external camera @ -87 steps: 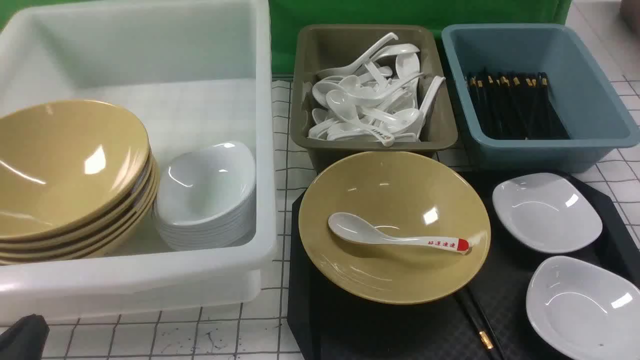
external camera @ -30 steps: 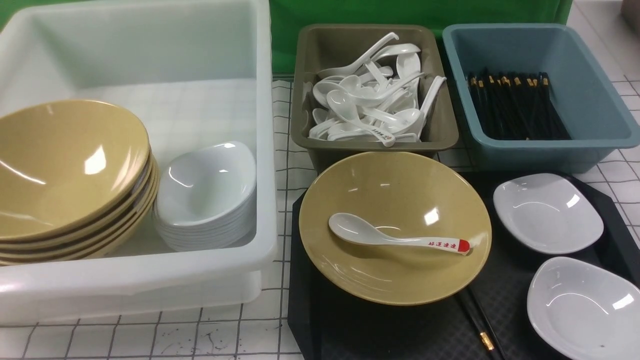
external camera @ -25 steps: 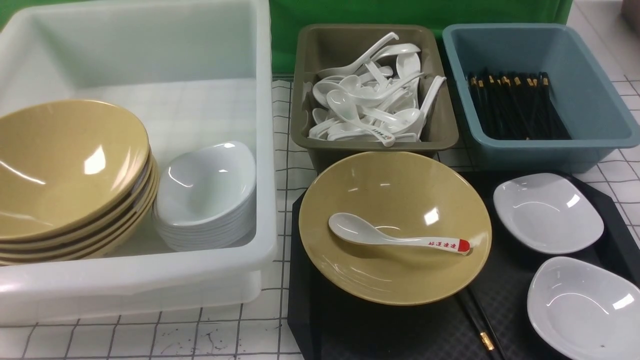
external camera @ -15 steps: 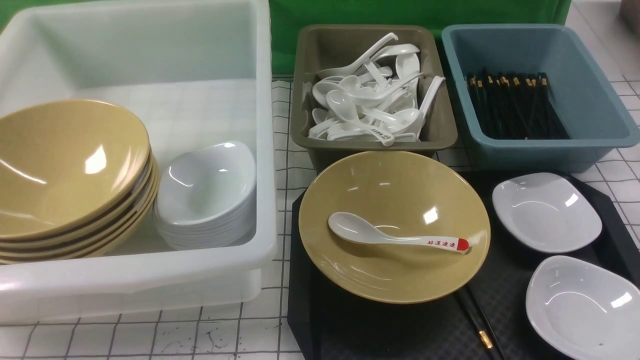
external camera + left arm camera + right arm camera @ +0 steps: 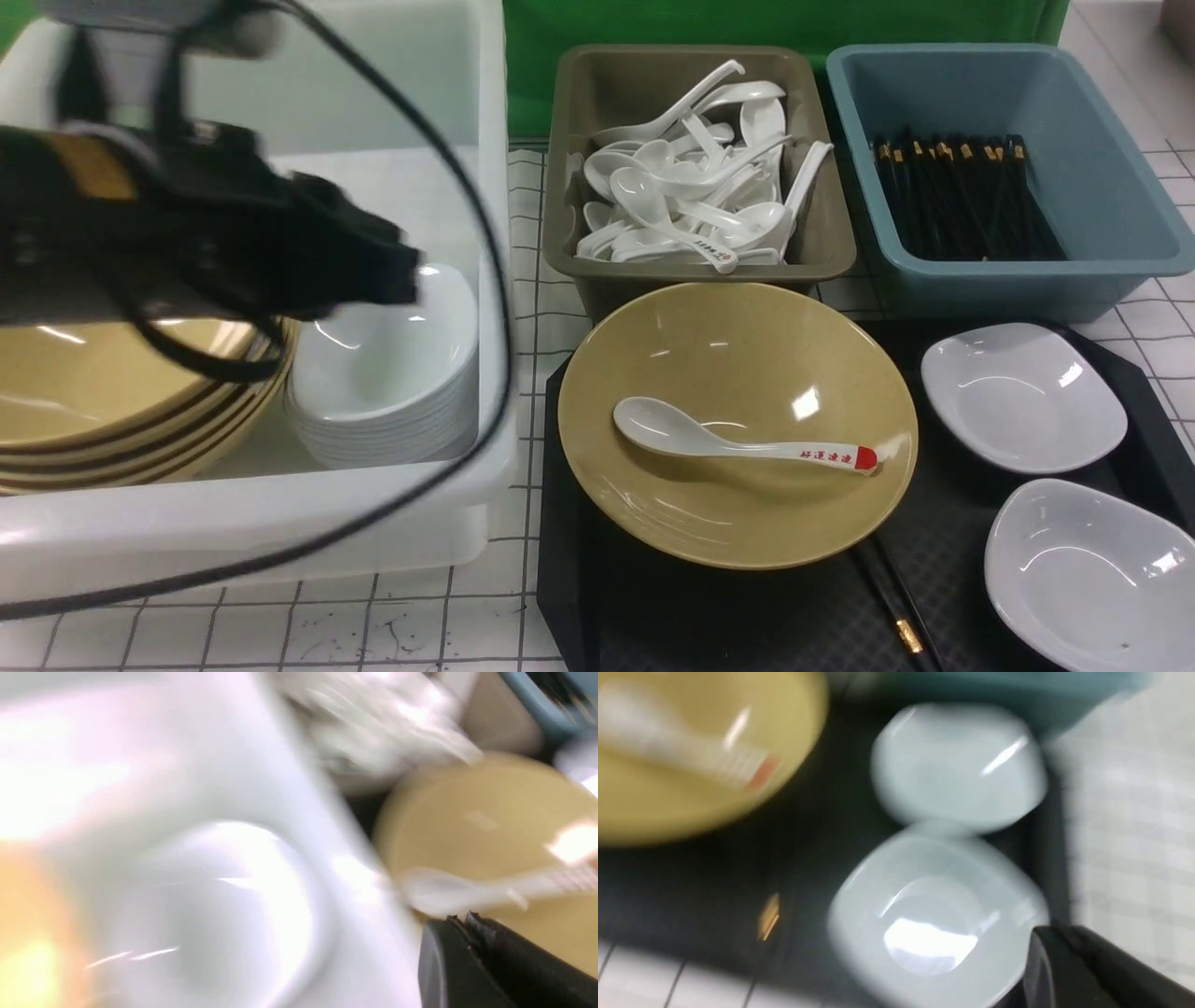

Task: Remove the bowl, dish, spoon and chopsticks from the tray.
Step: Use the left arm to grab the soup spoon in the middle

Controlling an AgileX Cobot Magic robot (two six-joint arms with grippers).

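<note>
The mustard-yellow bowl (image 5: 738, 425) stands on the black tray (image 5: 747, 621), with the red-tipped white spoon (image 5: 742, 439) lying inside it. Two white dishes (image 5: 1022, 397) (image 5: 1092, 569) sit on the tray's right side. The black chopsticks (image 5: 887, 597) poke out from under the bowl's near rim. My left gripper (image 5: 406, 275) hovers over the white bin, shut and empty; its blurred wrist view shows the shut tips (image 5: 462, 919) near the bowl (image 5: 490, 826) and spoon (image 5: 467, 891). My right gripper (image 5: 1045, 933), nearly shut, hangs by the nearer dish (image 5: 934, 919).
A large white bin (image 5: 373, 485) on the left holds stacked yellow bowls (image 5: 112, 411) and stacked white dishes (image 5: 383, 373). Behind the tray stand an olive tub (image 5: 695, 271) of white spoons and a blue tub (image 5: 1008, 280) of black chopsticks. The left arm's cable loops over the bin's right wall.
My left arm has swung into the front view and now hangs over the white bin, where half a second ago it was out of sight. The tableware on the tray has not moved.
</note>
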